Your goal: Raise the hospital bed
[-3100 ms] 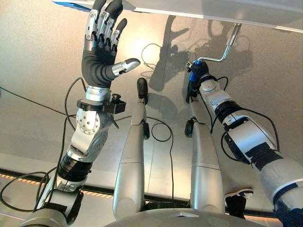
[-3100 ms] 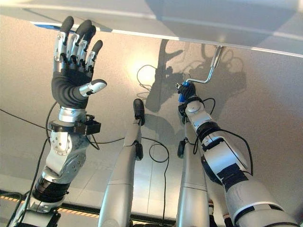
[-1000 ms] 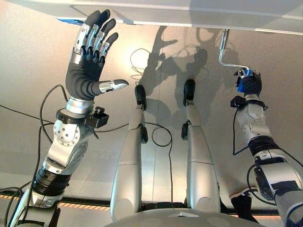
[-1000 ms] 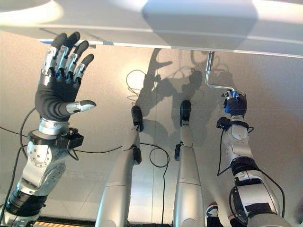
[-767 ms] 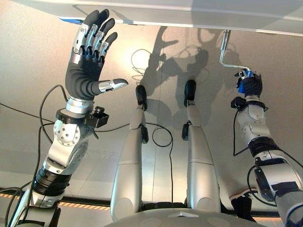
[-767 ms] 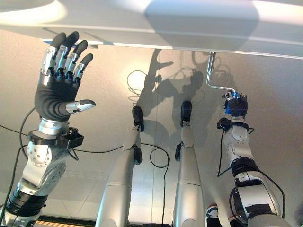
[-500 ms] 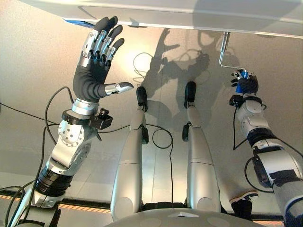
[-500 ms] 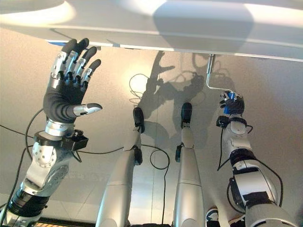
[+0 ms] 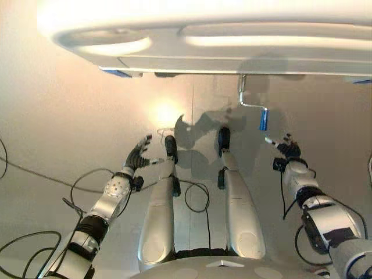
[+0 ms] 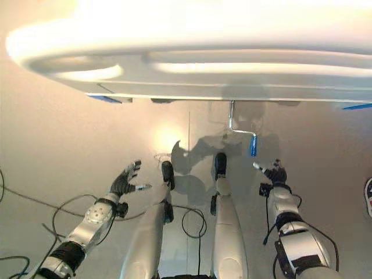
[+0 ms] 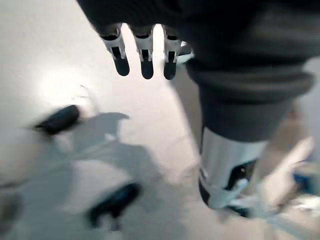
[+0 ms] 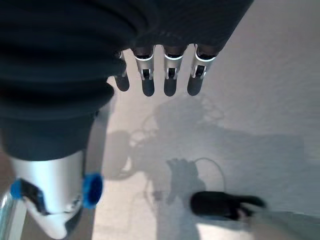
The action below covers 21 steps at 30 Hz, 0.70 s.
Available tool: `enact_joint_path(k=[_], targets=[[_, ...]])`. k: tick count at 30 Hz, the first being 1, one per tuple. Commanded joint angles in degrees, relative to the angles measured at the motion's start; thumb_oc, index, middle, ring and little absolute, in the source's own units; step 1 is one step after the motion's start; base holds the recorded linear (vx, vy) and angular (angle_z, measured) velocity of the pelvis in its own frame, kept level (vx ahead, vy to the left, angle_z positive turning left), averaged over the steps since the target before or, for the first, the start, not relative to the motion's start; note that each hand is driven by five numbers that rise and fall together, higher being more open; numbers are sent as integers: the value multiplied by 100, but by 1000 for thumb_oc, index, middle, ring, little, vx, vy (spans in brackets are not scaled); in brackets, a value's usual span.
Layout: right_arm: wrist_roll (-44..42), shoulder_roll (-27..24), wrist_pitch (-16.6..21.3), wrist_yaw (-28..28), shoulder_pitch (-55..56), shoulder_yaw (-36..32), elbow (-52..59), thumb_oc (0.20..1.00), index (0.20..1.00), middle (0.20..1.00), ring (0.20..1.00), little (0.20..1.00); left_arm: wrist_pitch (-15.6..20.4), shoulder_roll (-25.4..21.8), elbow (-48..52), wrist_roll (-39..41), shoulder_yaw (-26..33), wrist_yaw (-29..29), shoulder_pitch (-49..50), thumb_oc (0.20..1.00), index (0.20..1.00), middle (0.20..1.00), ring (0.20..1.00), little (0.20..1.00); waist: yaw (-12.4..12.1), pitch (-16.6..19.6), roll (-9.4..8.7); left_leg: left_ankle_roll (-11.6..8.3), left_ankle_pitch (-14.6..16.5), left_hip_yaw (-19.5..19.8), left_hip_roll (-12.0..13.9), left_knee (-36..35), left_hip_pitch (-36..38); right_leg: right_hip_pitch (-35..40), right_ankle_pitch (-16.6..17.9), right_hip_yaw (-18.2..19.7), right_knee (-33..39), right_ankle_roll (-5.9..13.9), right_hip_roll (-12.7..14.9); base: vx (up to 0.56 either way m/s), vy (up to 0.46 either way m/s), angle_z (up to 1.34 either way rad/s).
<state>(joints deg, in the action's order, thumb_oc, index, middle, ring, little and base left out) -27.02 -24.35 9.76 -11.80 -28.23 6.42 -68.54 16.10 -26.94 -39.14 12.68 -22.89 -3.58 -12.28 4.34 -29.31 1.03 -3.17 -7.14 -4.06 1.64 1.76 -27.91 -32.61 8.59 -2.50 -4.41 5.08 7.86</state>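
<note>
The white hospital bed [image 9: 232,52] spans the far side of the eye views. From its underside hangs a metal crank [image 9: 249,106] ending in a blue handle [image 9: 263,120]. My right hand [image 9: 285,149] is just below and to the right of the handle, apart from it, fingers straight and open. In the right wrist view the fingers [image 12: 170,75] are straight, and the blue handle [image 12: 92,190] shows behind the thumb. My left hand [image 9: 138,156] hangs low at the left, open and holding nothing. Its fingers [image 11: 145,55] point at the bare floor.
Blue fittings [image 9: 116,72] sit under the bed's left corner, and another [image 10: 354,106] under its right. The pale floor [image 9: 52,133] spreads out below the bed on both sides.
My right hand has let go of the blue crank handle and moved just below it. My left hand has come down from its raised pose. The camera has tilted up towards the bed.
</note>
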Motion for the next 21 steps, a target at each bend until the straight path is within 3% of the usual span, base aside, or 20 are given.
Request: enact_joint_path(k=[1, 2, 3, 5, 8, 14, 21], targets=[[92, -106, 7, -2, 207, -134, -107, 1000, 1000, 1000, 1000, 1000, -25, 262, -667, -541, 131, -63, -74, 1000, 1000, 1000, 1000, 1000, 31, 0, 61, -180, 281, 231, 65, 191, 473, 614, -615, -301, -455, 392, -139, 148, -40, 0], [160, 19, -20, 93, 566, -163, -88, 1000, 1000, 1000, 1000, 1000, -98, 358, -1169, -727, 188, 28, 13, 1000, 1000, 1000, 1000, 1000, 45, 293, -13, -193, 310, 218, 88, 107, 770, 978, -610, -323, -281, 411, -173, 95, -27, 3], [162, 21, -22, 91, 580, -164, -80, 1000, 1000, 1000, 1000, 1000, -95, 359, -1172, -729, 184, 27, 19, 1000, 1000, 1000, 1000, 1000, 42, 290, -14, -193, 309, 217, 89, 96, 790, 999, -607, -324, -268, 411, -175, 181, -46, 7], [466, 147, -60, 232, 943, -45, -57, 1000, 1000, 1000, 1000, 1000, -156, 423, -1734, -971, 291, 183, 164, 1000, 1000, 1000, 1000, 1000, 38, 667, -72, -218, 331, 218, 147, -37, 1201, 1440, -613, -324, -89, 416, -178, 111, -28, 2], [711, 209, -125, 324, 1194, 43, -67, 1000, 1000, 1000, 1000, 1000, -149, 460, -1920, -1078, 350, 287, 258, 1000, 1000, 1000, 1000, 1000, 12, 912, -79, -233, 316, 242, 158, -141, 1461, 1734, -614, -395, 54, 424, -159, 86, -26, 0], [1315, 462, -210, 391, 1808, 77, -47, 1000, 1000, 1000, 1000, 1000, -182, 680, -2185, -1375, 580, 312, 553, 1000, 1000, 1000, 1000, 1000, -16, 1847, -101, -280, 298, 165, 253, -601, 2381, 2633, -494, -507, 645, 492, -147, 51, 17, 7], [1578, 714, -198, 602, 2473, 158, 101, 1000, 1000, 1000, 1000, 1000, -249, 1001, -2361, -1320, 951, 229, 871, 1000, 1000, 1000, 1000, 1000, 25, 2335, -171, -193, 505, 64, 229, -676, 3051, 3330, -564, -456, 828, 487, -158, 47, 29, -3]])
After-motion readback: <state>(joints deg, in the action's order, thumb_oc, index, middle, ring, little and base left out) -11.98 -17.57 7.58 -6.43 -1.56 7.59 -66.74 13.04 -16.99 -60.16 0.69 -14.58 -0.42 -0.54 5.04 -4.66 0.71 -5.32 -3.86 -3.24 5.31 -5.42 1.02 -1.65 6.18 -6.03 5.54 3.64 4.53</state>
